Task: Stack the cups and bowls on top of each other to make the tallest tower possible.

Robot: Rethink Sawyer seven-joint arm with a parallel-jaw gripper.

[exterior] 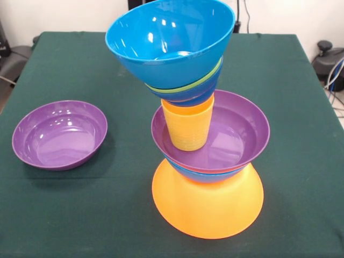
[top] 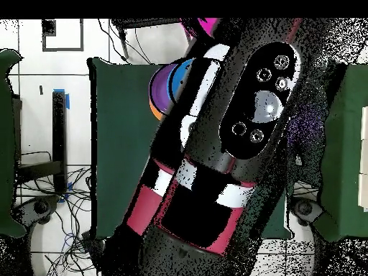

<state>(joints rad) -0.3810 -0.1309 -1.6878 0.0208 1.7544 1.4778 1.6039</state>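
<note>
The tower stands right of centre in the front view. Its base is the wide yellow-orange bowl [exterior: 207,207], upside down. On it sit a blue bowl [exterior: 207,176] and a shallow purple bowl [exterior: 242,129], upright. A yellow-orange ribbed cup [exterior: 188,126] stands in the purple bowl. On the cup rest nested bowls: a dark blue one [exterior: 188,97], a green rim [exterior: 185,87] and a big bright blue bowl [exterior: 169,40] on top, tilted toward the camera. A second purple bowl [exterior: 59,134] lies alone at the left. The gripper shows in neither view.
The table has a dark green cloth [exterior: 64,215]. In the overhead view the red and black arm [top: 237,136] covers most of the table; only an edge of the tower [top: 167,86] shows beside it. Cables lie on the floor [top: 65,215].
</note>
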